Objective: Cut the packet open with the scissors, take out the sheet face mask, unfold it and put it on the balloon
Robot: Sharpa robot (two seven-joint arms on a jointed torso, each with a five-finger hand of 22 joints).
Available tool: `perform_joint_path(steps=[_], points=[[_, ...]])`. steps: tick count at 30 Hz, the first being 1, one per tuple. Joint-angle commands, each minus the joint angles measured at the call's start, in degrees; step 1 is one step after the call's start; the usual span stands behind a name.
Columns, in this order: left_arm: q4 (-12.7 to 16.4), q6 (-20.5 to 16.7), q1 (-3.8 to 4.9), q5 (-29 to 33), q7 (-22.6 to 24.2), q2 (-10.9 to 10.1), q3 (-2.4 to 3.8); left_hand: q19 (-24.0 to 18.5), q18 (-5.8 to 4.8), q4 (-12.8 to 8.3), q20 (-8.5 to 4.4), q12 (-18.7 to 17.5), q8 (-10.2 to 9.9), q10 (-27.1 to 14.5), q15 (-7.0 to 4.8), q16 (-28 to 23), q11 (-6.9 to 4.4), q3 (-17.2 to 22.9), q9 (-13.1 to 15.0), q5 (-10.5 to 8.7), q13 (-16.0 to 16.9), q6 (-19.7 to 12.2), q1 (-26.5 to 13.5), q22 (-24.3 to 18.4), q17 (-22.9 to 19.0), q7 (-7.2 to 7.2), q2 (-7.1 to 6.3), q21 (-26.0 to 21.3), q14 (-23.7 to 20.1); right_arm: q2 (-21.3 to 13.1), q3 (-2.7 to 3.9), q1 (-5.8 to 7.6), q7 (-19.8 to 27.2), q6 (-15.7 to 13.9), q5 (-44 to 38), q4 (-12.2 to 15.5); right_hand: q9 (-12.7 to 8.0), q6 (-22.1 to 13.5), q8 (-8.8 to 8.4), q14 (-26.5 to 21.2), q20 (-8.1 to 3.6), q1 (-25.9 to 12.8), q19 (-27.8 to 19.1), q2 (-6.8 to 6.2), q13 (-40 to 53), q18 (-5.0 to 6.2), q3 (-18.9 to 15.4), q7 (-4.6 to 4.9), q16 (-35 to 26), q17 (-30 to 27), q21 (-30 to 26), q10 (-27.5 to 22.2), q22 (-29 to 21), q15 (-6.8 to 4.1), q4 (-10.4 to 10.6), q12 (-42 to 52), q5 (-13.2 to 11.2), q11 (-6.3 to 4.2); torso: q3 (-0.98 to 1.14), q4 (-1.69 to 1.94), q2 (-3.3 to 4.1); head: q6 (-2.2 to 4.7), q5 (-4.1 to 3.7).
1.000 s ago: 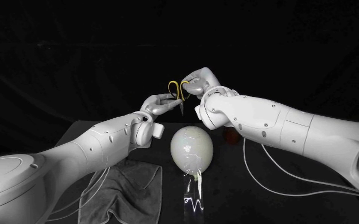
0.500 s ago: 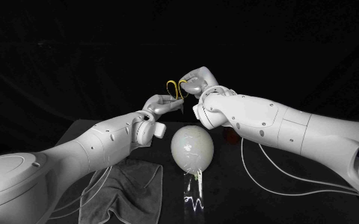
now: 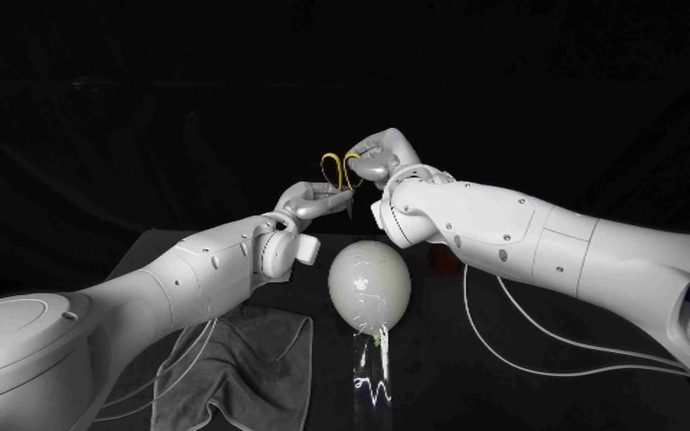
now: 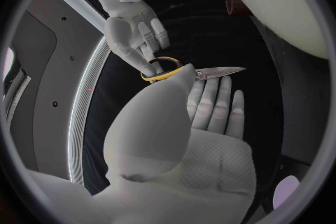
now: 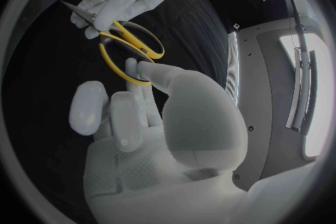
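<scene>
Scissors with yellow handle loops (image 3: 337,169) are held up in the air above the far side of the table, between both hands. My left hand (image 3: 311,200) pinches them near the pivot, thumb on top and fingers under the blades (image 4: 223,71). My right hand (image 3: 377,159) meets the loops (image 5: 129,47) from the other side. Its thumb tip (image 5: 143,70) and index finger close on one loop while its other fingers are curled. The pale balloon (image 3: 370,284) lies on the table below the hands, knot toward me.
A grey cloth (image 3: 247,369) lies crumpled at the near left of the black table (image 3: 475,391). A shiny clear strip (image 3: 373,383) runs from the balloon's knot toward me. A small reddish thing (image 3: 446,263) sits right of the balloon. White cables (image 3: 532,351) trail under the right arm.
My right hand and the scissors have crept very slightly to the left, my left hand very slightly to the right; the hold on the scissors looks the same.
</scene>
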Motion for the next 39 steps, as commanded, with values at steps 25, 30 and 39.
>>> perform_joint_path(steps=[25,30,39], points=[[0.2,2.1,0.13,4.6,1.1,-0.3,0.09,2.8,1.09,-1.1,0.01,-1.4,5.7,10.3,-2.04,1.4,-2.65,13.5,5.1,0.09,0.0,3.9,-4.8,0.3,0.6,-1.62,-0.24,0.3,6.3,-0.7,0.04,-0.62,1.7,2.5,2.6,-2.6,0.4,-1.9,0.06,0.3,0.16,-0.9,-5.1,0.39,-0.1,2.32,0.3,0.75,-2.2,-4.6,-4.2,0.4,-6.0,0.13,-0.1,-1.0,0.2,-1.01,-0.01,-0.03,-0.04,0.09,0.74],[0.2,1.8,0.12,4.1,0.7,-0.5,0.09,3.1,0.93,-1.4,0.08,-1.5,6.1,10.7,-2.19,1.4,-2.73,14.2,5.6,0.1,0.0,3.7,-5.3,0.3,0.6,-1.46,-0.33,0.3,6.5,-0.8,-0.01,-0.63,4.4,7.2,4.6,-3.2,-0.3,-7.3,-3.37,-19.8,2.4,-3.6,-27.4,-2.72,-1.6,4.96,-4.2,4.19,-24.5,-33.7,-22.5,-9.5,-25.8,3.75,0.5,-1.4,1.8,2.13,-0.02,-0.06,-0.05,0.15,0.85],[0.0,2.1,0.14,-0.1,-0.7,-1.2,0.09,4.0,-0.03,-2.1,0.19,-1.7,6.9,11.1,-2.48,1.4,-2.85,15.6,6.8,0.1,0.0,3.3,-6.0,0.4,0.7,-1.4,-0.61,0.5,6.9,-2.5,-0.19,-0.66,11.5,13.3,6.3,-3.6,-4.1,-17.1,-11.58,-47.2,11.0,-3.5,-45.5,-4.36,-1.4,3.37,-17.9,2.94,-50.9,-48.9,-53.9,-23.1,-44.7,12.57,2.9,-1.0,-2.8,8.89,-0.01,-0.06,-0.03,0.35,1.12]])
